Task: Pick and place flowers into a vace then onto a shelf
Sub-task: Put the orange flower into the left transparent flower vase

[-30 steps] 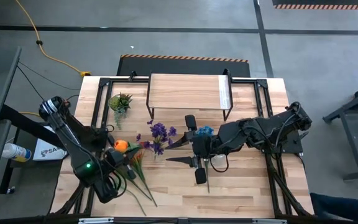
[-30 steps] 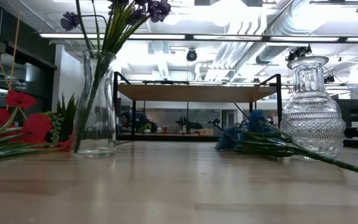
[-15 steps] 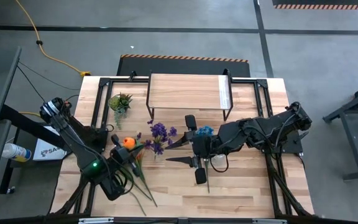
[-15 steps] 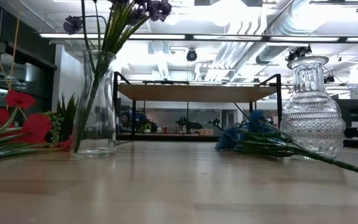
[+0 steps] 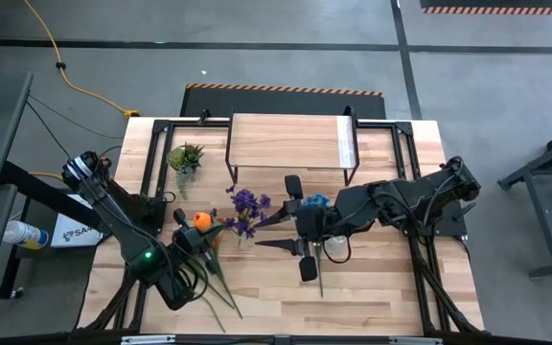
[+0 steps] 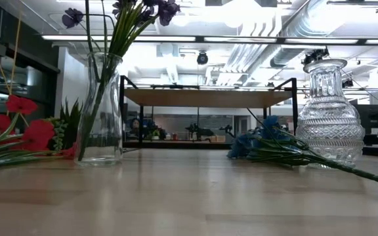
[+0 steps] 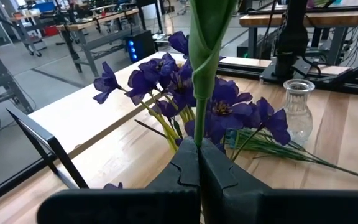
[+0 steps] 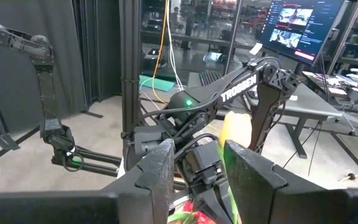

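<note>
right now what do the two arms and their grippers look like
Both arms are dark, nearly black, built of jointed segments. The left arm shows a small green light and, seen from the right wrist, white TROSSEN lettering. Black cables loop beside its joints. The left gripper and right gripper each have two flat, dark, blocky fingers.

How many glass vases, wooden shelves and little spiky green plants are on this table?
Clear glass vases: 2, one tall straight, one round patterned
Low light-wood shelf with black legs: 1
Small spiky green plant: 1
Total: 4

Clear glass vase [image 6: 102, 111], pale wood tabletop [image 6: 189, 196]
</note>
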